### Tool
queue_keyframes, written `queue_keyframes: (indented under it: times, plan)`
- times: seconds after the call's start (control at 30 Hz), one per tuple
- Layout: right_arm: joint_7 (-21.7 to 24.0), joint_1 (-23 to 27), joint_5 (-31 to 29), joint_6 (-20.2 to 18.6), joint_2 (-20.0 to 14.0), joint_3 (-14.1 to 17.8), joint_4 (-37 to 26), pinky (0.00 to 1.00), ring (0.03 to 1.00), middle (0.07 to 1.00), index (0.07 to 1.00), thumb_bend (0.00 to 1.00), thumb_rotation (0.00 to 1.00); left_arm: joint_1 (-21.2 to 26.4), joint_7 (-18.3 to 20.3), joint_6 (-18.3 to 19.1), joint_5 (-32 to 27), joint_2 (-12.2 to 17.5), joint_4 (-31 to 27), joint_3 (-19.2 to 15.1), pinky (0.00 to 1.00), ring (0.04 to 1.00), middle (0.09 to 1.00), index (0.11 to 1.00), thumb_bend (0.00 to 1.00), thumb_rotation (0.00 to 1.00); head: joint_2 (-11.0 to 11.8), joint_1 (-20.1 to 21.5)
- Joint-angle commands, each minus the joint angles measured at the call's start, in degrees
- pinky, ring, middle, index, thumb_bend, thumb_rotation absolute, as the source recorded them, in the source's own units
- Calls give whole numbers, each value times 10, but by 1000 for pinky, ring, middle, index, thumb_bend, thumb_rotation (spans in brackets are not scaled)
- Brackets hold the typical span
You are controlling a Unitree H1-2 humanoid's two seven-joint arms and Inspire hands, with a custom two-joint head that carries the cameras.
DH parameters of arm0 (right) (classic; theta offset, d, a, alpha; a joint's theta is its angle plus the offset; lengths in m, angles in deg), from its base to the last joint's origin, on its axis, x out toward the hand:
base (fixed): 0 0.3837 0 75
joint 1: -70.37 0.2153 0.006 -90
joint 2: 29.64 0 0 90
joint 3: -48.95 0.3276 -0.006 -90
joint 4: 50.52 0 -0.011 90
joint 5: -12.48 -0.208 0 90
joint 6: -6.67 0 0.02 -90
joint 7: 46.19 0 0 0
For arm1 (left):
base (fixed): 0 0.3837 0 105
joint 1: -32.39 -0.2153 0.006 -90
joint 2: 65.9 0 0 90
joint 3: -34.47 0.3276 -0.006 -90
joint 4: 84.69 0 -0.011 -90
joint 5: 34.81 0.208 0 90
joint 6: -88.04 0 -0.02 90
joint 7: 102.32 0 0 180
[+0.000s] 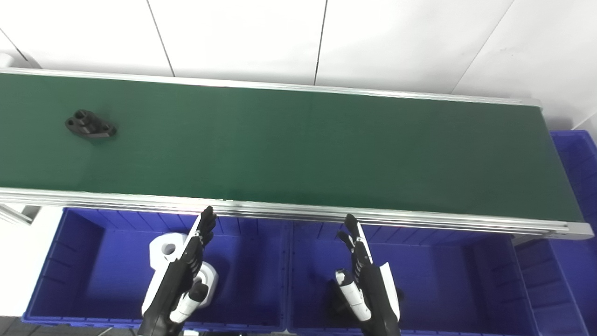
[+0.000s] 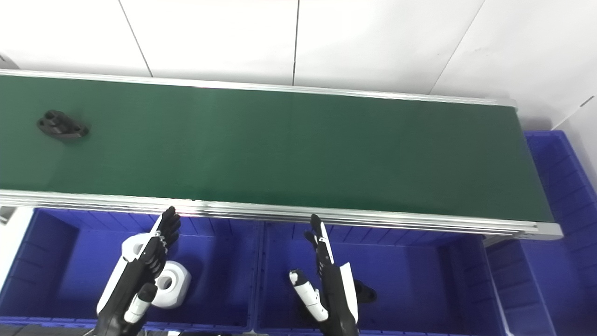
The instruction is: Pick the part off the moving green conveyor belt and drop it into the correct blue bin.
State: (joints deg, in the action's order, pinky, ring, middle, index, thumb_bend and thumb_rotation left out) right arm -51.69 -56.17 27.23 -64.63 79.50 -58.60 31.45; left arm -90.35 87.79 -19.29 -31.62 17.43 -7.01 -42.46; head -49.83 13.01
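No writing shows anywhere. Both the left robot hand (image 1: pixel 186 270) and right robot hand (image 1: pixel 366 280) hover open-fingered, empty; the black part (image 1: pixel 90 125) rides the belt (image 1: pixel 298 149) far ahead-left.

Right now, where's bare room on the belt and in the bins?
Belt is bare from the black part rightward. Left bin is bare along its right side. Right bin is bare right of the right hand.

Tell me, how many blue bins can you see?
3. The left bin sits under the belt's near edge with a white part inside, the middle bin is beside it, and a third bin stands past the belt's right end. More may be hidden.
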Motion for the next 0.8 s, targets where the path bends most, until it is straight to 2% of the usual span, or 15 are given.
queue_keyframes:
  times: [0.0, 0.2, 0.23, 0.27, 0.3, 0.33, 0.37, 0.4, 0.43, 0.47, 0.53, 0.67, 0.77]
  plan:
    - [-5, -9, 3, 21, 13, -12, -18, 988, 938, 982, 1000, 811, 913, -5, -2, -21, 2, 4, -13, -1, 992, 1000, 1000, 1000, 1000, 945, 0, 2]
    - [-4, -8, -1, 20, 14, -11, -16, 984, 934, 977, 1000, 807, 900, -3, -1, -27, -2, 2, -5, -1, 1000, 1000, 1000, 1000, 1000, 941, 6, -2]
    - [-5, -8, -2, 25, 12, -10, -11, 984, 934, 977, 1000, 807, 900, -4, -4, -28, 6, 0, -4, -1, 1000, 1000, 1000, 1000, 1000, 942, 25, -15]
    - [-5, -7, -2, 28, 11, -9, -7, 984, 934, 977, 1000, 813, 907, -5, -6, -29, 13, -1, -3, 0, 993, 996, 1000, 1000, 1000, 953, 25, -15]
    - [-6, -6, -3, 33, 9, -8, 0, 983, 934, 977, 1000, 815, 909, -5, -8, -33, 19, -3, 2, 0, 990, 995, 1000, 1000, 1000, 957, 43, -30]
    - [-6, -5, -3, 37, 7, -7, 5, 986, 937, 978, 1000, 828, 916, -5, -9, -36, 23, -4, 6, 1, 981, 989, 1000, 1000, 1000, 957, 43, -30]
    - [-7, -3, -6, 44, 5, -4, 14, 987, 940, 979, 1000, 832, 916, -2, -11, -46, 28, -6, 17, 2, 974, 984, 1000, 1000, 1000, 955, 67, -53]
    - [-7, -1, -8, 50, 2, -2, 21, 987, 940, 979, 1000, 833, 916, 0, -12, -55, 32, -7, 26, 2, 972, 983, 1000, 1000, 1000, 955, 67, -53]
    - [-6, 2, -13, 57, -1, 1, 32, 989, 946, 984, 1000, 828, 915, 4, -16, -67, 38, -10, 41, 2, 969, 984, 1000, 1000, 1000, 954, 86, -73]
    - [-6, 4, -16, 63, -4, 3, 39, 993, 951, 989, 1000, 829, 914, 7, -18, -76, 43, -12, 51, 2, 958, 982, 1000, 1000, 1000, 953, 86, -73]
    - [-5, 14, -24, 76, -15, 10, 60, 998, 961, 996, 1000, 820, 915, 17, -21, -91, 48, -17, 76, 9, 958, 990, 1000, 1000, 1000, 947, 113, -101]
    - [-7, 28, -43, 81, -29, 18, 79, 1000, 960, 997, 1000, 788, 907, 34, -35, -96, 49, -21, 108, 30, 935, 1000, 1000, 1000, 1000, 915, 132, -123]
    - [-6, 34, -58, 81, -39, 27, 87, 1000, 969, 1000, 1000, 797, 916, 43, -48, -96, 51, -25, 120, 42, 936, 1000, 1000, 1000, 1000, 899, 136, -131]
